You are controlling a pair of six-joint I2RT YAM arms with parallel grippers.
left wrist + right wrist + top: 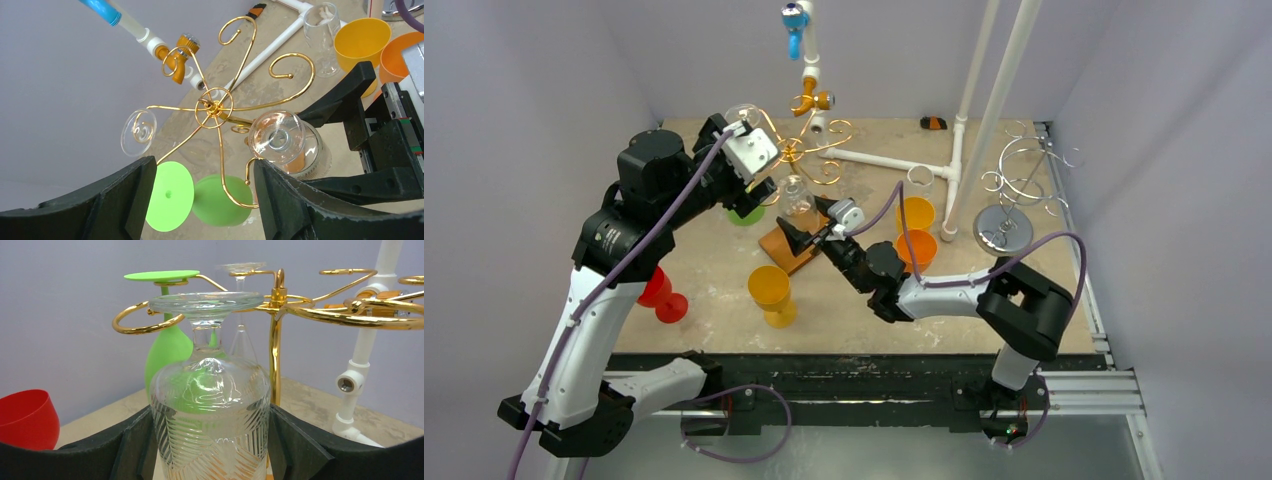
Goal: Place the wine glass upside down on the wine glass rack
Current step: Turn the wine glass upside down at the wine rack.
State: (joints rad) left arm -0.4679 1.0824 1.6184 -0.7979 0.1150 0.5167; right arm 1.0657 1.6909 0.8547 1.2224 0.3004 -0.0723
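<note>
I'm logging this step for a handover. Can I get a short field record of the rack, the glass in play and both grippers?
rack: gold rack, upright
already hung: green glass and thin clear glass, both upside down
glass in play: clear patterned glass, upside down, foot at rack-arm height
right gripper: closed on its bowl
left gripper: open, empty, over the rack

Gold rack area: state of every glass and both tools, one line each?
green glass: upside down, hanging on the gold rack
thin clear glass: upside down, hanging on the rack
patterned clear glass: upside down, held in the right tool, foot at hook height; seated or not unclear
right tool: shut on the patterned clear glass
left tool: open, empty, above the rack
yellow glass: upright on the table
</note>
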